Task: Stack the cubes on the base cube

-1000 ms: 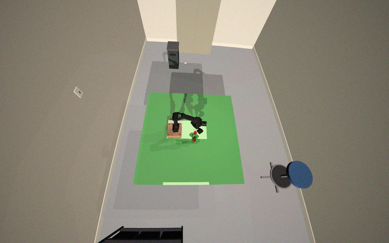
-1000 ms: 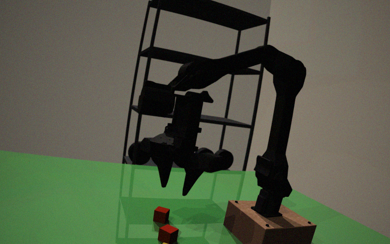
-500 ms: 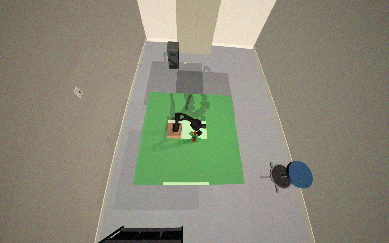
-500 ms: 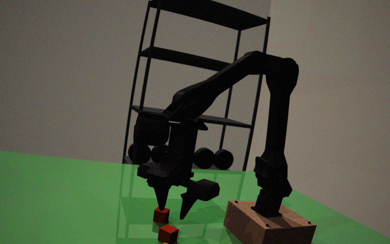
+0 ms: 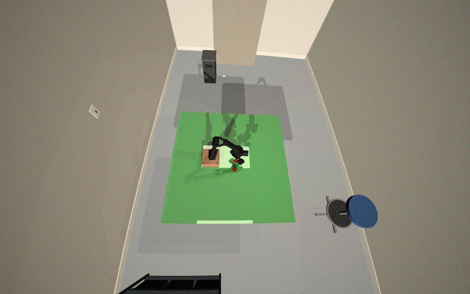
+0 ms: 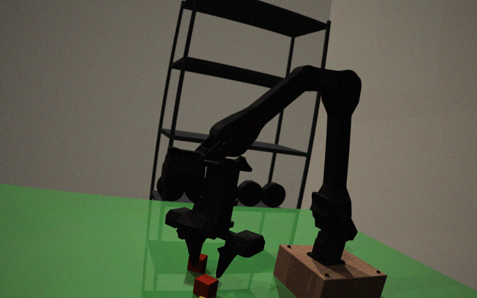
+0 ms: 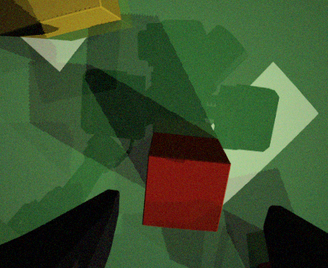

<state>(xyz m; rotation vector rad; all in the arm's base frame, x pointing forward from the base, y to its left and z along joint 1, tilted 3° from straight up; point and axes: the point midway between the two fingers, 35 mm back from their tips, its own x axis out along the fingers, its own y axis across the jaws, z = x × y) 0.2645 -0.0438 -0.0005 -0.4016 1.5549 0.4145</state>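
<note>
Near red cube sits on the green tabletop in ext. view, btwn yellow cube & far red cube. Claw is low nearby, fingers wide apart w/ nothing gripped.

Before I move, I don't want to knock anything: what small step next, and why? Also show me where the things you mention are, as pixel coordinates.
I'd probably ease the open tool (image 5: 237, 157) (image 6: 206, 271) (image 7: 194, 211) lower: the wrist view shows one red cube (image 5: 235, 160) (image 6: 205, 285) (image 7: 184, 193) framed between spread fingers, not yet gripped.
</note>
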